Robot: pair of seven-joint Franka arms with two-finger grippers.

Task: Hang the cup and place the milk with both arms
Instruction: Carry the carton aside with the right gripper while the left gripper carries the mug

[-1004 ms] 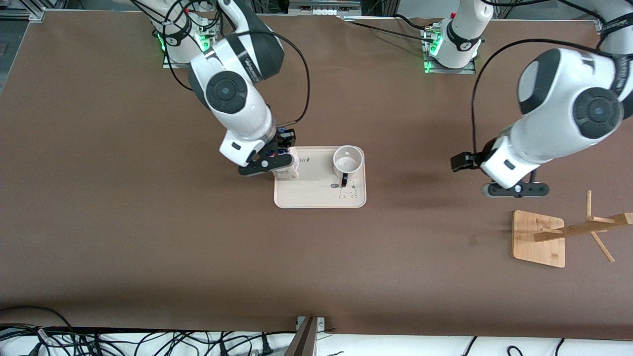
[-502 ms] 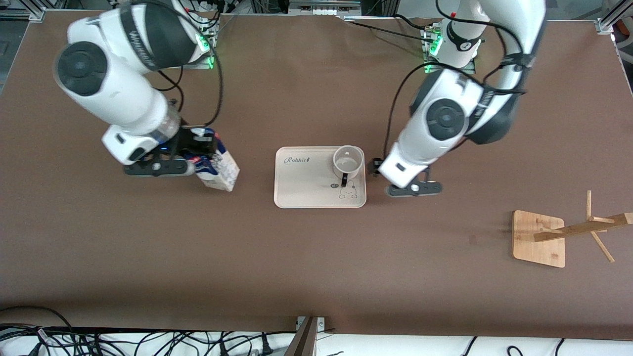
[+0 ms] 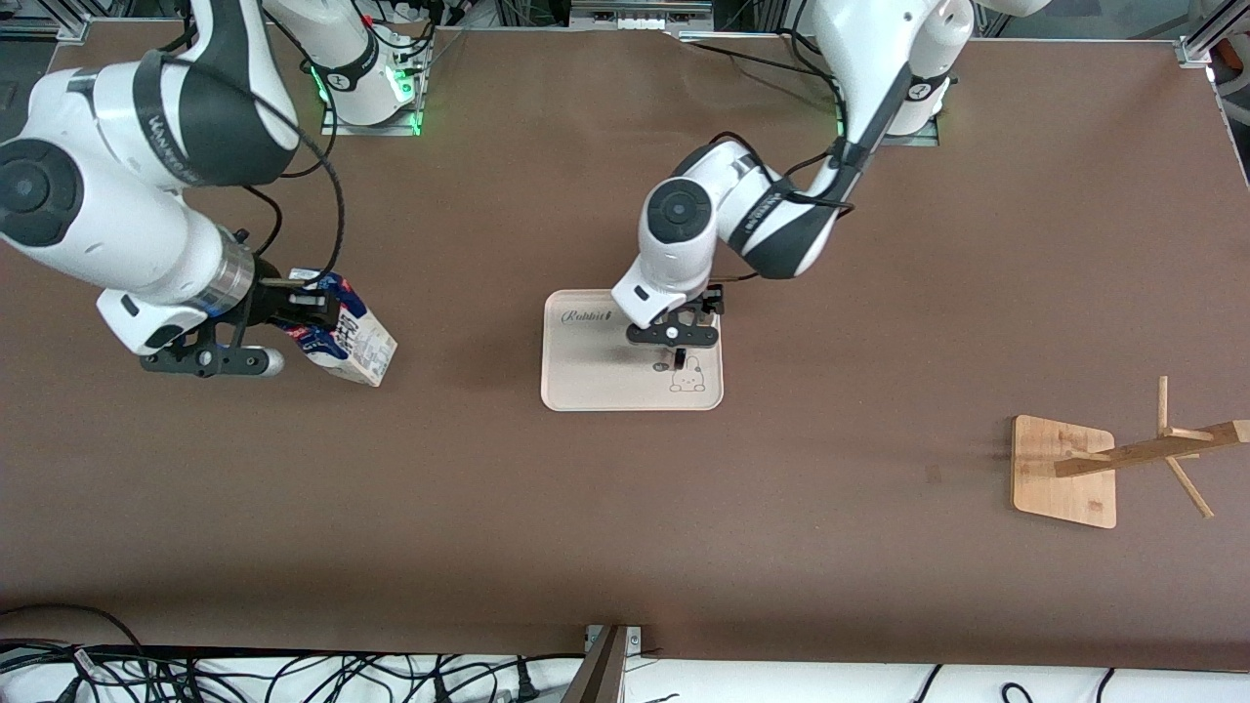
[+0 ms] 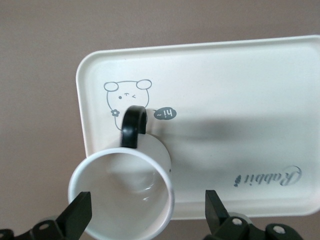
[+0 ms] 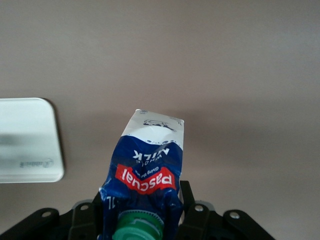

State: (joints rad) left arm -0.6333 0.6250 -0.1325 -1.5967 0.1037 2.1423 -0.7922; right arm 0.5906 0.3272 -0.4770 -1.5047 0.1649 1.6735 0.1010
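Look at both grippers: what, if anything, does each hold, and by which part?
The right gripper holds the milk by its dark blue top, beside the green cap. The left gripper holds nothing; its open fingers straddle the cup on the tray.

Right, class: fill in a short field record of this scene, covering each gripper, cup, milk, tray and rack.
left gripper: open, fingers either side of the cup, over the tray
cup: upright on the tray, handle free
right gripper: shut on the milk, toward the right arm's end
milk: tilted, held
tray: mid-table
rack: toward the left arm's end, no cup
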